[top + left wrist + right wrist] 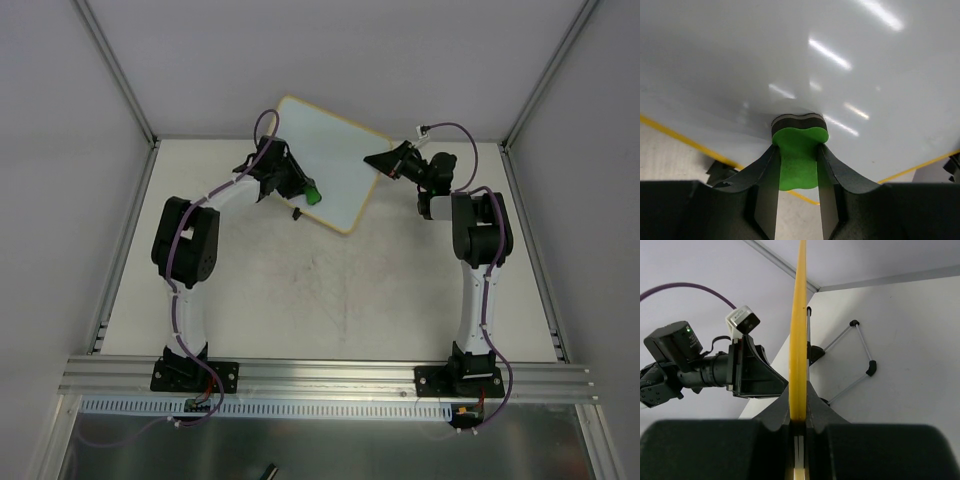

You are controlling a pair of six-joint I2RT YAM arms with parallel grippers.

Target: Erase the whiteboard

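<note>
I have the small square whiteboard with its thin yellow-wood frame (pixel 335 160) lifted off the pale table (pixel 300 290) and tilted, so that its face meets the left arm. The right gripper (pixel 385 163) is closed tight on the board's right edge, pinching the frame between its fingers to brace the board against wiping pressure. The left gripper (pixel 303 190) is clamped on a small green eraser block (pixel 313 194), whose dark felt face is pressed flat against the board near its lower left edge. In the left wrist view the surface shows only glare; I cannot tell whether ink remains elsewhere. A black clip foot (pixel 296 213) hangs just below the eraser, with the frame close by. I judge a stroke toward that edge could snag on either.
</note>
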